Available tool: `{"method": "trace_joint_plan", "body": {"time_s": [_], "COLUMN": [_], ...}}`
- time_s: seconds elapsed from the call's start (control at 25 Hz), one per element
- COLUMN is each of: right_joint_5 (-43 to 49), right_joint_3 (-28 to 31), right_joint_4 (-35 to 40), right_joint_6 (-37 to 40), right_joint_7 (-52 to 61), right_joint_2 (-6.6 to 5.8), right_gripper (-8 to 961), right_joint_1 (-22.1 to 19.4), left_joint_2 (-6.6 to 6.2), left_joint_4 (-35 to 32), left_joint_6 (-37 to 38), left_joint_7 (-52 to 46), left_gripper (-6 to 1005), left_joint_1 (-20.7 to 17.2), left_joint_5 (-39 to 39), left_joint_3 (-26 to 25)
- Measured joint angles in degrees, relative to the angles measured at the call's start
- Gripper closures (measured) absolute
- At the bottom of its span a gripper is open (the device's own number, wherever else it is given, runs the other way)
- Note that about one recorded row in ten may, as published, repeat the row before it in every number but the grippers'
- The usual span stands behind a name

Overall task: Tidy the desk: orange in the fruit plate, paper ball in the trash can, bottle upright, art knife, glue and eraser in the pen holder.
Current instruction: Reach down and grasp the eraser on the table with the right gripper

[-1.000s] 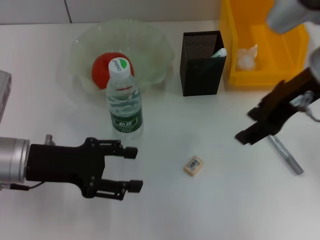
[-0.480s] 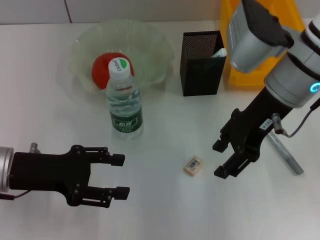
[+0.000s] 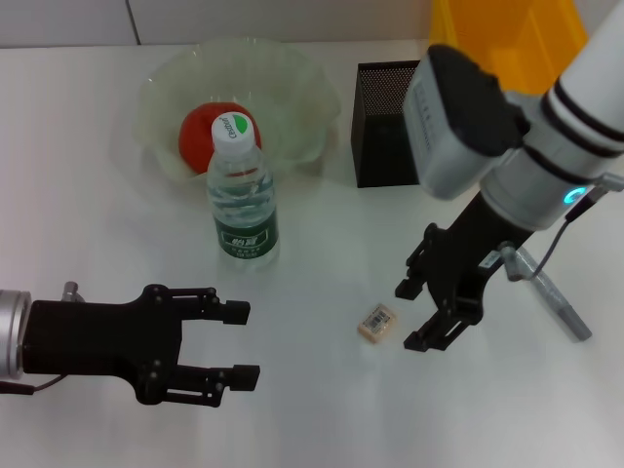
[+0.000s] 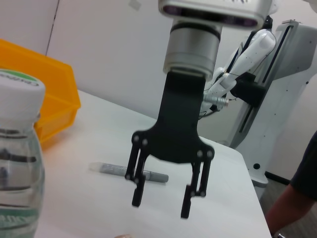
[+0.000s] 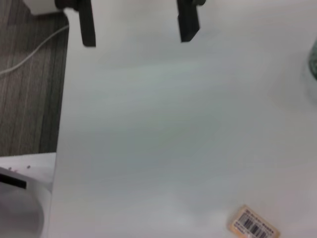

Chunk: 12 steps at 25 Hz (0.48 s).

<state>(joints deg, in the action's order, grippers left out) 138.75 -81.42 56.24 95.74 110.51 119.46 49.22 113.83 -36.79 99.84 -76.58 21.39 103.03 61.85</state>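
Tan eraser [image 3: 376,322] lies on the table just beside the spread fingers of the right gripper [image 3: 417,315], while the left gripper [image 3: 237,341], also spread, hangs well apart.

bottle [image 3: 243,200] cap: green mark, unreadable | eraser [image 5: 253,226]: barcode, digits illegible

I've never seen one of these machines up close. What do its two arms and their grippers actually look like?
Both end in a matte black gripper with two thin, straight fingers on linkage bars: the left gripper on a silver cylindrical wrist with a thin cable, the right gripper under a bulky white and grey arm with dark bands, a glowing blue-green ring light and a grey cable.
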Motion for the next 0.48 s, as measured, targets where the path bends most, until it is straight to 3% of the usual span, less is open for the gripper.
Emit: {"method": "trace_joint_plan", "body": {"time_s": [0.48], "right_joint_5": [-3.11], "right_joint_3": [-2.33], "right_joint_4": [-1.03], "right_joint_6": [-2.42], "right_joint_7": [0.43], "right_joint_2": [0.16], "right_gripper": [262], "right_joint_1": [0.18], "left_joint_2": [0.47], "left_joint_4": [0.31], "left_joint_6": [0.01], "left_joint_7": [-0.12], "left_gripper": [216], "left_joint_1": [-0.11], "left_joint_5": [-0.02], "left_joint_3": [-0.25]}}
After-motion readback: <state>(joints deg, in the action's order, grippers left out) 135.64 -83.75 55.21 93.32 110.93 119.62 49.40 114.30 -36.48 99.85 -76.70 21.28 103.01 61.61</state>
